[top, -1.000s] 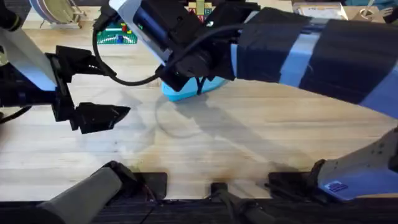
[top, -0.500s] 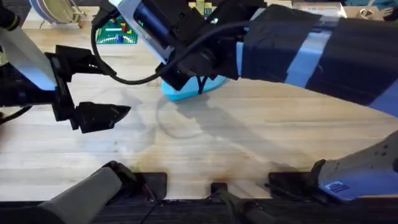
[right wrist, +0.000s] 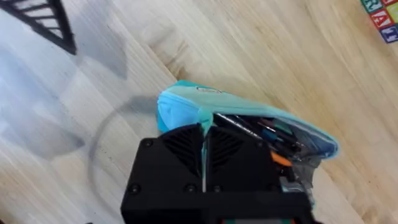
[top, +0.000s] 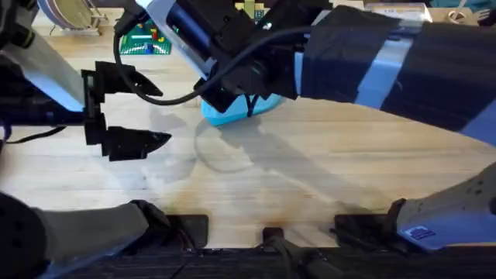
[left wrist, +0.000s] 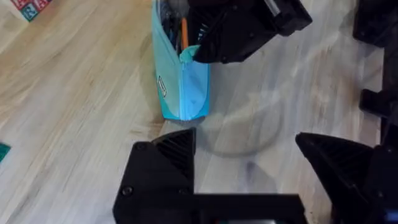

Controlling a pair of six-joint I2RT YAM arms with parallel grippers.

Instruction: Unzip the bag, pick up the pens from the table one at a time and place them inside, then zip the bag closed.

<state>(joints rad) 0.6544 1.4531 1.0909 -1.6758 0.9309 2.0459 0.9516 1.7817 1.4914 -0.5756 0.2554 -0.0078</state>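
Zipper tab pinched by right gripper [right wrist: 204, 134] on light blue fabric pouch [right wrist: 186, 106], left gripper [top: 151, 116] spread beside; steady straight pull advised.

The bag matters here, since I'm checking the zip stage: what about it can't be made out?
- Overhead: most of the bag is hidden under the right arm.
- Right wrist: the right claw covers the zipper pull, fingers shut together.
- Left wrist: the bag's far end is cut off by the edge; pens inside are partly hidden.
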